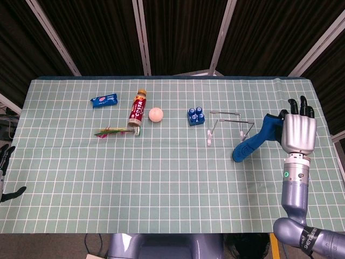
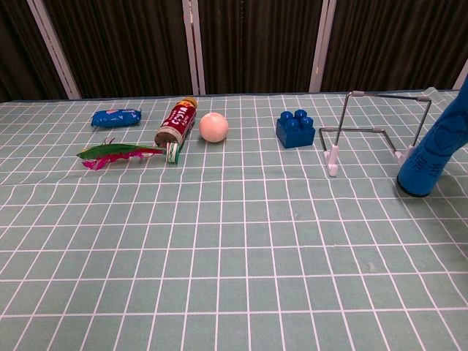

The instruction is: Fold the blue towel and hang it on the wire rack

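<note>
- The right hand (image 1: 298, 134) holds the folded blue towel (image 1: 254, 143) by its upper end, to the right of the wire rack (image 1: 229, 125). The towel's lower end hangs down toward the table (image 1: 161, 178), just beside the rack's right foot; whether it touches the cloth cannot be told.
- The left hand (image 1: 4, 171) sits at the table's far left edge, barely in view; its fingers stand open.
- Risk one: the towel hangs beside the rack, not over its top bar. Moved sideways at this height, the dangling end would likely strike the light wire frame and push or tip it.
- Risk two: the grip is on one end only. If the fold opens while lifting, the towel may drape unevenly and slide off the bar.
- Risk three: a dragged rack could bump the blue block (image 1: 196, 116) just to its left.
- Farther left, the ball (image 1: 156, 114), bottle (image 1: 138, 108), feathered stick (image 1: 114, 131) and blue packet (image 1: 104, 101) lie well apart, out of harm.
</note>
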You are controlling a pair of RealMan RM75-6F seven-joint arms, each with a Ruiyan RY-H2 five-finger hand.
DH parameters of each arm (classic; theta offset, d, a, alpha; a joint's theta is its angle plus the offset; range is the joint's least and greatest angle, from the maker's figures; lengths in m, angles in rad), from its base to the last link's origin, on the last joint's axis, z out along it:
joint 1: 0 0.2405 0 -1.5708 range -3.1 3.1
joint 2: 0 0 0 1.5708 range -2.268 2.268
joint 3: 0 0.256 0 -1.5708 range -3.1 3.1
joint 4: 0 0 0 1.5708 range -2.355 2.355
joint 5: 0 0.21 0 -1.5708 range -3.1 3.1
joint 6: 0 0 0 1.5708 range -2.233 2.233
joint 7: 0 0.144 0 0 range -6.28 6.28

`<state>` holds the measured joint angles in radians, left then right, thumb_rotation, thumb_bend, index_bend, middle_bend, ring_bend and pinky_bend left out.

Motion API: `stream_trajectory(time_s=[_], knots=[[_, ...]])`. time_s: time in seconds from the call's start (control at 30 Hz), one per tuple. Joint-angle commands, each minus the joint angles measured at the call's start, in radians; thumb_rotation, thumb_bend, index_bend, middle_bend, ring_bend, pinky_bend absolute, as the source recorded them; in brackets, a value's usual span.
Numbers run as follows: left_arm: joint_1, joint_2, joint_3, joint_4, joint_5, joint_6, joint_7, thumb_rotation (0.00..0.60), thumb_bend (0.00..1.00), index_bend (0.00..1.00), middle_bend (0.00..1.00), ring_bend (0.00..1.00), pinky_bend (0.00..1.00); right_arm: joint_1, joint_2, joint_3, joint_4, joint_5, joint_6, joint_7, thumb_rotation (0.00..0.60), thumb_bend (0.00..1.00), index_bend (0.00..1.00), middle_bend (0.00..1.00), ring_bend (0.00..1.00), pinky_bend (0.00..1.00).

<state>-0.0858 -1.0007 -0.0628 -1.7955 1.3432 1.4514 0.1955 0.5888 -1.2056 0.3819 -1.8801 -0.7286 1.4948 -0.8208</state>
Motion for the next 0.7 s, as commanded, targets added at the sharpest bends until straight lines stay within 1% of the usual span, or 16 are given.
stream_trajectory(time_s=[0.03,0.13,0.27,0.4,0.57,0.7], knots=[[0.002,0.000,0.001,-0.002,0.003,0.004,0.001,0.600,0.00,0.00,0.00,0.00,0.00,0.006,-0.010,-0.008,0.012,0.010,-0.014,0.000,0.600,0.58,0.74,0.15,0.00,0.18],[0.003,0.000,0.002,-0.006,0.009,0.009,0.005,0.600,0.00,0.00,0.00,0.00,0.00,0.025,-0.032,-0.005,0.024,0.019,-0.026,-0.007,0.600,0.58,0.74,0.15,0.00,0.18],[0.000,-0.005,0.002,-0.007,0.006,0.003,0.017,0.600,0.00,0.00,0.00,0.00,0.00,0.081,-0.085,0.009,0.062,0.039,-0.035,-0.051,0.600,0.58,0.74,0.15,0.00,0.18],[-0.007,-0.010,-0.008,0.008,-0.024,-0.013,0.018,0.600,0.00,0.00,0.00,0.00,0.00,0.167,-0.168,0.056,0.137,0.097,-0.043,-0.101,0.600,0.58,0.74,0.15,0.00,0.18],[-0.010,-0.012,-0.013,0.017,-0.042,-0.021,0.015,0.600,0.00,0.00,0.00,0.00,0.00,0.239,-0.229,0.091,0.218,0.146,-0.039,-0.149,0.600,0.58,0.74,0.15,0.00,0.18],[-0.011,-0.013,-0.016,0.023,-0.054,-0.026,0.015,0.600,0.00,0.00,0.00,0.00,0.00,0.289,-0.271,0.117,0.290,0.205,-0.050,-0.184,0.600,0.58,0.74,0.15,0.00,0.18]])
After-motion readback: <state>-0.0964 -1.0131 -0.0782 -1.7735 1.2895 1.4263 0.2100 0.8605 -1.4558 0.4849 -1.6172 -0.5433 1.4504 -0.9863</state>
